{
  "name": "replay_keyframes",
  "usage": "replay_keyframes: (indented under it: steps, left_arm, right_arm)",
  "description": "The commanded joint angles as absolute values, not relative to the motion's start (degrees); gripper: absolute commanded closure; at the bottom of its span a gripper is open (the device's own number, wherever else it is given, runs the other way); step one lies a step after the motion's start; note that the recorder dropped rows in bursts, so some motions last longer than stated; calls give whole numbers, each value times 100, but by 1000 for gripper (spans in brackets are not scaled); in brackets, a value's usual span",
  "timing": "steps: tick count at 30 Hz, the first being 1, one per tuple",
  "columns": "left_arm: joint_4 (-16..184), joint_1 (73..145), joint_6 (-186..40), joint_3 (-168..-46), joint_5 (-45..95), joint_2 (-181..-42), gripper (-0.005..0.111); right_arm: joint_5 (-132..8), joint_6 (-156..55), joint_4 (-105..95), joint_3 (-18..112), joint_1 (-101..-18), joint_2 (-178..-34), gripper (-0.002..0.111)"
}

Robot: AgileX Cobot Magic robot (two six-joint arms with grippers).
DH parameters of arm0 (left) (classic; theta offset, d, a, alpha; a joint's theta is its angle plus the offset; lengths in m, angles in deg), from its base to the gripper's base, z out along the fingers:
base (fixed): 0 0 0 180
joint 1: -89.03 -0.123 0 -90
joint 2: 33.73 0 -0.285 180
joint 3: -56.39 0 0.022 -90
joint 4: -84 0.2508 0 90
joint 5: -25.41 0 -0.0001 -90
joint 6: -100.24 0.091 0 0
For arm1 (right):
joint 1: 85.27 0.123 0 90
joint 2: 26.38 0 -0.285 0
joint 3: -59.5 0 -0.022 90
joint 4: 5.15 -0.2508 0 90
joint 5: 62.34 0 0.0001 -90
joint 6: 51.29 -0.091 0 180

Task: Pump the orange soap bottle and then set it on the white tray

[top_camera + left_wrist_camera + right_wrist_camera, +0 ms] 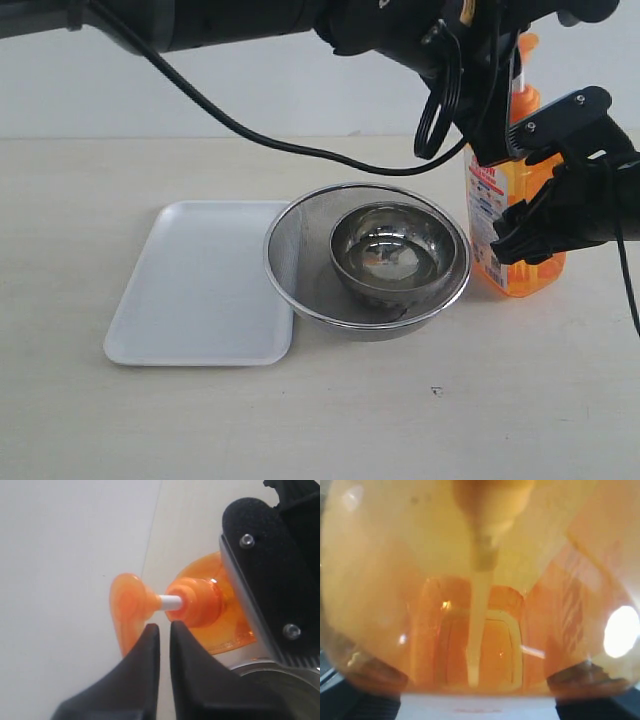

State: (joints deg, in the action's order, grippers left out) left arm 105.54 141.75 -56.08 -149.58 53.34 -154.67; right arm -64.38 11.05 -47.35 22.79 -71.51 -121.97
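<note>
The orange soap bottle (pixel 520 278) stands upright on the table at the right, beside the strainer. My right gripper (pixel 527 232) is shut on its body from the right; in the right wrist view the bottle (pixel 485 605) fills the picture between the two fingers of that gripper (pixel 480 692). My left arm reaches across from the upper left. Its gripper (pixel 164 628) is shut with a hairline gap and nothing in it, its tips just beside the white stem under the orange pump head (pixel 127 602). The stem shows extended. The white tray (pixel 195 290) lies empty at the left.
A round steel mesh strainer (pixel 290 250) holding a metal bowl (pixel 395 250) sits between the tray and the bottle, overlapping the tray's right edge. A black cable (pixel 230 120) from the left arm hangs over the back of the table.
</note>
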Motion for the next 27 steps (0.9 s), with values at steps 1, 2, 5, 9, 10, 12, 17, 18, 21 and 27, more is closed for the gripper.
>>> replay_keyframes:
  steps: [1, 2, 5, 9, 10, 12, 17, 18, 21, 27]
  left_arm:
    - [10258, 14173, -5680, -14939, 5296, -15252, 102]
    - [10160, 14173, -5680, -14939, 5243, -15177, 102]
    - [9551, 14173, -5203, -14939, 5153, -14907, 102]
    - [8677, 14173, -4098, -14939, 5269, -14542, 102]
    - [8651, 14173, -4066, -14939, 5296, -14500, 102]
    - [8651, 14134, -4066, -14939, 5395, -14456, 102]
    - [8636, 14023, -4086, -14939, 5971, -14485, 102]
    - [8636, 14014, -4114, -14939, 6049, -14485, 102]
    - [8636, 14014, -4114, -14939, 6128, -14485, 102]
    - [8636, 14014, -4151, -14939, 6024, -14495, 102]
  right_arm:
    - [-6465, 1161, -4667, 2295, -7148, -12151, 108]
    - [-6465, 1161, -4667, 2295, -7148, -12151, 108]
    - [-6441, 1161, -4667, 2295, -7148, -12151, 108]
    - [-6426, 1161, -4667, 2295, -7148, -12151, 108]
    - [-6426, 1161, -4667, 2295, -7148, -12151, 108]
    - [-6429, 1221, -4624, 2295, -7148, -12151, 108]
    - [-6467, 1398, -4615, 2295, -7148, -12151, 108]
    - [-6492, 1398, -4615, 2295, -7148, -12151, 108]
    - [-6606, 1398, -4615, 2295, -7148, -12151, 108]
    - [-6700, 1398, -4615, 2295, -7148, -12151, 108]
